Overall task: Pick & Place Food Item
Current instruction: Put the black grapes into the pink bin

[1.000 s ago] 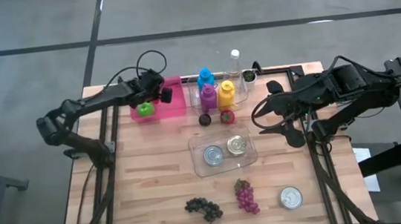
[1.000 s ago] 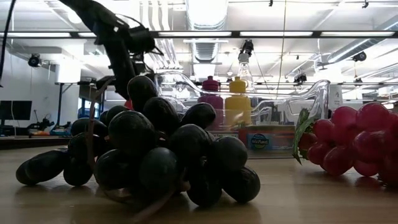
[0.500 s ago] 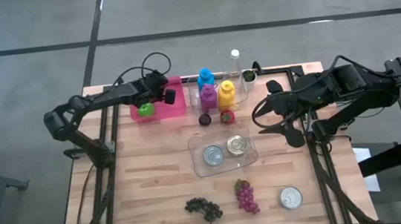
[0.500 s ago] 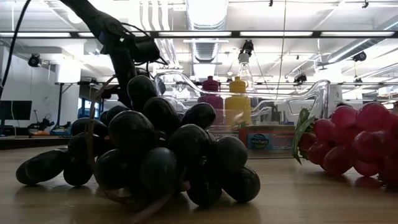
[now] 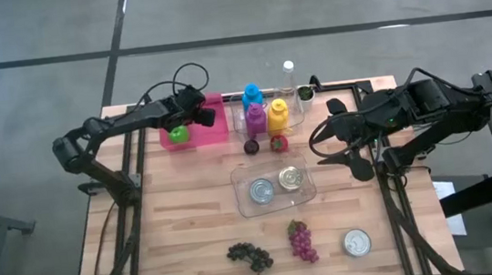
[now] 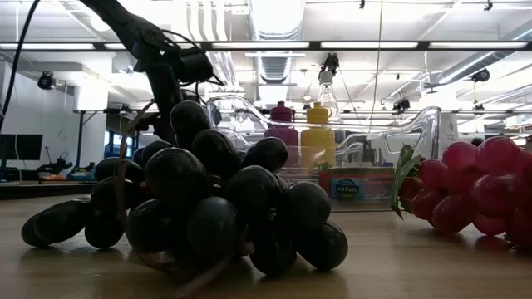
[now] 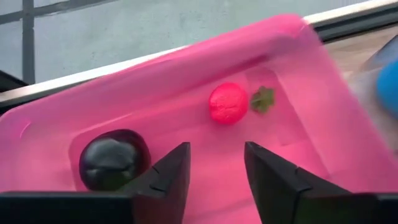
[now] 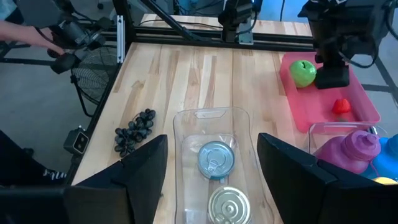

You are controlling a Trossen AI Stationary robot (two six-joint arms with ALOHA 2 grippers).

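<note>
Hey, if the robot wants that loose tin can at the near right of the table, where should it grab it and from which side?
Likely from straight above, fingers closing across the round side wall. The tin can stands upright with its flat lid up and bare wood all around. The red grapes lie to its left, so close the fingers along the near-far line.

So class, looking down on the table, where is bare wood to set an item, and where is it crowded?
Bare wood lies left of the clear tray, between the pink bin and the dark grapes. The far edge is crowded around the bottles.
</note>
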